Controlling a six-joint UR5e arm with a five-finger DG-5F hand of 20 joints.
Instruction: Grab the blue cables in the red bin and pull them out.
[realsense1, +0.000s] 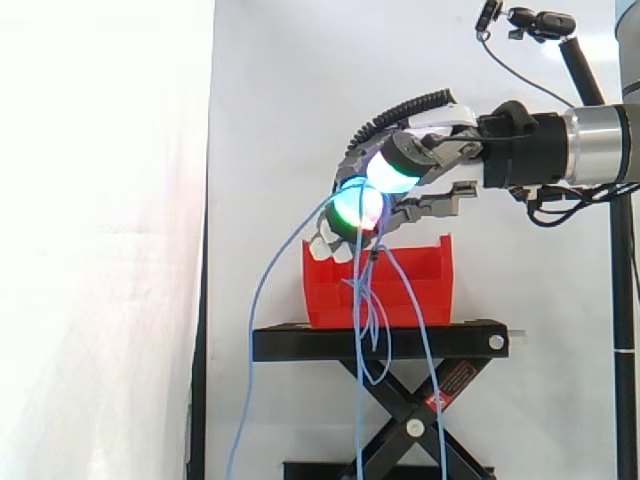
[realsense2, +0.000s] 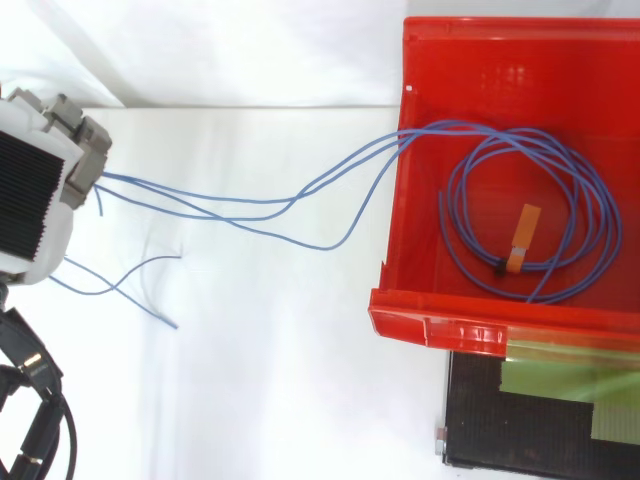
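Side cam: at about bin (realsense1: 375, 285) height, looking level across it, with the curtain (realsense1: 100, 200) behind. It is set back enough to take in the stand (realsense1: 380, 342) from the top plate down most of its scissor legs, plus the arm (realsense1: 590, 145) coming in from the right edge.

Top cam: overhead, looking straight down, closer in. The bin sits upper right, cut by the right edge. A stand corner shows below it, and the hand (realsense2: 40, 190) is at the left edge.

Shared: bin, stand top, hand, and the cables (realsense2: 250, 205) between bin and hand.

Red bin (realsense2: 450, 325) cut off at rt edge; blue cables (realsense1: 360, 290) run left to hand.
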